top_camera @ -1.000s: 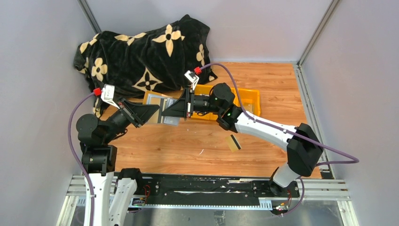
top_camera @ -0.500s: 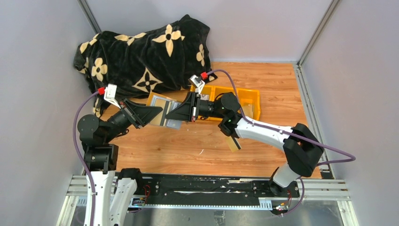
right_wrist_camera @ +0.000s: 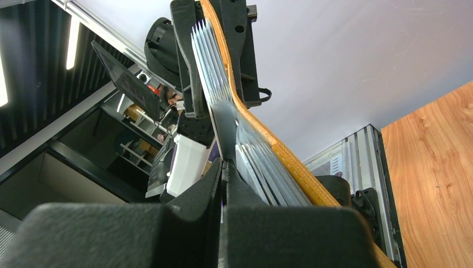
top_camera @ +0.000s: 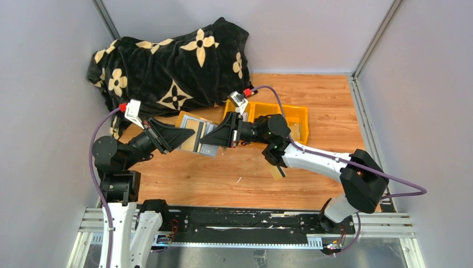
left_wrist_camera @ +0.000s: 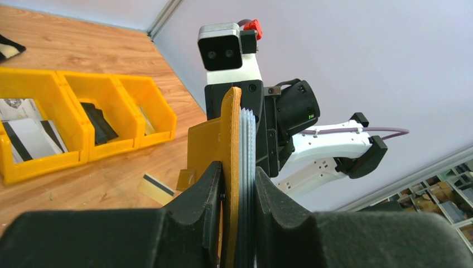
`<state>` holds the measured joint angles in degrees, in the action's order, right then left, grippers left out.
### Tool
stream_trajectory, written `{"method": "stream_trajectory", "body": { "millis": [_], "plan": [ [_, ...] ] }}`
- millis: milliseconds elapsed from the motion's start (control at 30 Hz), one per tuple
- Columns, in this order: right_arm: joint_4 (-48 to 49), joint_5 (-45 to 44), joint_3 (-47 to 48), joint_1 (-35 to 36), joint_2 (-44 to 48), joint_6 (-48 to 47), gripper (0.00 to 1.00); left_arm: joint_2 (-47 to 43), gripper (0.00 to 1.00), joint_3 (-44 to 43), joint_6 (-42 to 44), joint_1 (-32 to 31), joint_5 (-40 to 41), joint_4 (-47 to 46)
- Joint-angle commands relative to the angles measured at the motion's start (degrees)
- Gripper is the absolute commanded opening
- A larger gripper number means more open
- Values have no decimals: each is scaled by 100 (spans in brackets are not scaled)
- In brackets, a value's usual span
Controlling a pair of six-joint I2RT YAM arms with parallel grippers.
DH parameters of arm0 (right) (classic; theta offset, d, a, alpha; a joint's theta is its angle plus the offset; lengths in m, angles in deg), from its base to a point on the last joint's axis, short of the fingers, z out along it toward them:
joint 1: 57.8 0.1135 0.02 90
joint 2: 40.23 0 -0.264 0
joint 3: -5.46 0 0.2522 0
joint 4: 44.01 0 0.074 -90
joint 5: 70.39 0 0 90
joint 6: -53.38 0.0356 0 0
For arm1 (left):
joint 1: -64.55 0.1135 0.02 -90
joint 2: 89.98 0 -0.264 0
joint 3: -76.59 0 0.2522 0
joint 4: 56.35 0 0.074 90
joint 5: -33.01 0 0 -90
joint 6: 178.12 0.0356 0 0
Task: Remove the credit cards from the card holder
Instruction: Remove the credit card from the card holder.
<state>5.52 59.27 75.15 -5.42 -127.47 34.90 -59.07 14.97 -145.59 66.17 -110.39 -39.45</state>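
The mustard-tan card holder (top_camera: 187,120) hangs open in the air between my two grippers, its grey clear pockets fanned out. My left gripper (top_camera: 192,134) is shut on its left half; in the left wrist view (left_wrist_camera: 241,184) the jaws pinch the tan cover (left_wrist_camera: 231,139) and the pocket stack. My right gripper (top_camera: 213,139) is shut on one thin grey sheet at the pockets' edge (right_wrist_camera: 223,131); I cannot tell whether it is a card or a pocket leaf. A tan-gold credit card (top_camera: 277,172) with a black stripe lies on the table, partly under the right arm, and shows in the left wrist view (left_wrist_camera: 156,188).
A yellow three-compartment bin (top_camera: 295,114) stands behind the right gripper. It holds pale striped cards (left_wrist_camera: 28,137) in one compartment and a black folded item (left_wrist_camera: 103,125) in the middle one. A black flowered blanket (top_camera: 173,61) is heaped at the back left.
Both grippers and the card holder have shifted a little to the right. The gap between the two grippers has barely changed. The tan-gold card has not moved.
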Motion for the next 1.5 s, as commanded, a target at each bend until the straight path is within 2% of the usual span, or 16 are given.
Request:
{"method": "stream_trajectory", "body": {
  "millis": [0, 67, 133, 500, 700, 733, 867, 933, 1033, 1133, 1233, 1367, 1467],
  "plan": [
    [-107, -99, -141, -69, 146, -106, 0, -54, 27, -195, -52, -49, -122, -344],
    [-202, -103, -180, -70, 198, -173, 0, -42, 33, -207, -12, -49, -119, -340],
    [-289, -141, -196, -65, 238, -230, 0, -42, 33, -207, 13, -43, -96, -340],
    [-664, 24, -78, 115, 142, -505, 0, -35, 6, -281, 87, -49, 249, -161],
    [-614, 40, 73, 185, 52, -464, 0, -24, 0, -334, 122, -48, 342, -109],
    [-602, 0, 84, 178, 57, -457, 3, -25, 0, -346, 116, -46, 347, -91],
    [-426, -268, 145, 160, 84, -362, 30, -33, 0, -381, 111, -43, 366, -76],
    [-283, -409, 203, 130, 80, -249, 36, -33, 0, -382, 122, -46, 368, -64],
    [-74, -473, 353, 78, -5, -38, 38, -33, 0, -390, 128, -44, 358, -46],
    [97, -469, 450, 46, -99, 133, 33, -42, 0, -394, 132, -47, 349, -28],
    [326, -467, 417, 20, -181, 312, 16, -46, 0, -399, 137, -47, 341, -25],
    [531, -526, 118, 1, -135, 362, 1, -59, 0, -391, 92, -46, 383, -58],
    [663, -596, -153, -8, -39, 362, 0, -59, 0, -397, 70, -47, 428, -89]
  ]
}}
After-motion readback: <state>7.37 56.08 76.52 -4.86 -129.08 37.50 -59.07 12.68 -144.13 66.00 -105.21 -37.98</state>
